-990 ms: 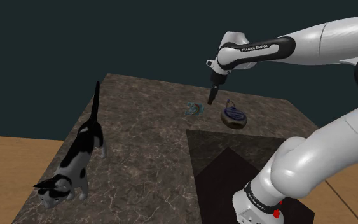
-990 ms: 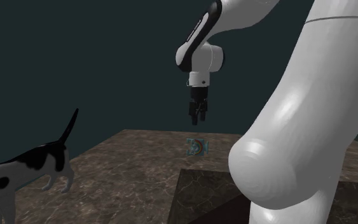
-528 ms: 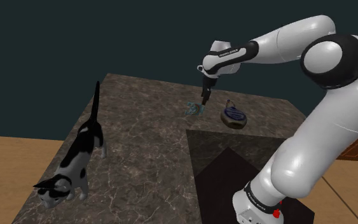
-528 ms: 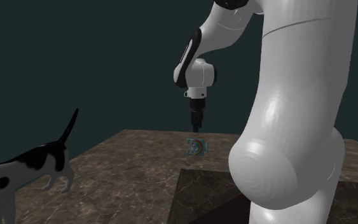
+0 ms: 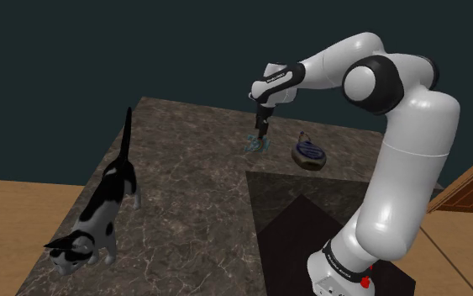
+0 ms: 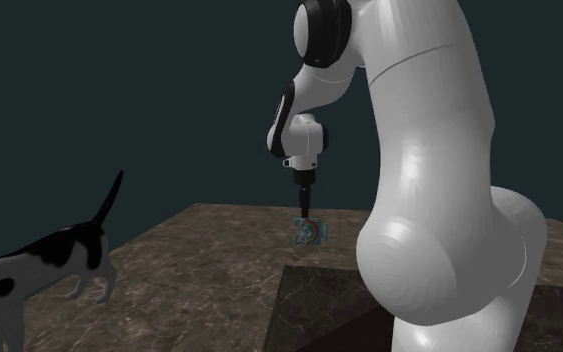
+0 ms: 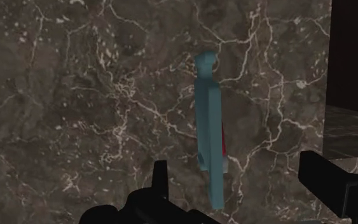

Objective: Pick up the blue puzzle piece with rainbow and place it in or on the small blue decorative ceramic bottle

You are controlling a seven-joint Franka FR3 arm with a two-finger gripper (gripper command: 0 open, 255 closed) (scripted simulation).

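Item: blue puzzle piece [image 5: 257, 145] [image 6: 309, 231] [image 7: 210, 127], teal-blue with a trace of red on one face. It sits on the dark veined marble counter [image 5: 184, 168] towards its far side, apparently standing on edge, since the wrist view shows it as a narrow strip. Black gripper [image 5: 260, 132] [image 6: 305, 212] [image 7: 238, 168]: directly above the piece, pointing down, fingers spread wide and one on either side of it, neither touching; nothing is held. Step in hand, as judged: the descent to grasp, with pickup not yet made. The next move calls for a short further drop, then closing across the thin faces. Destination: small blue patterned bottle [image 5: 309, 153], low on the counter just beside the piece, towards the shoulder view's right. Also present: a black-and-white cat figure [image 5: 100, 206] [image 6: 29, 265], well apart at the near counter edge. Writing: white lettering on a black band on the arm's forearm link [image 5: 278, 77], not legible here.
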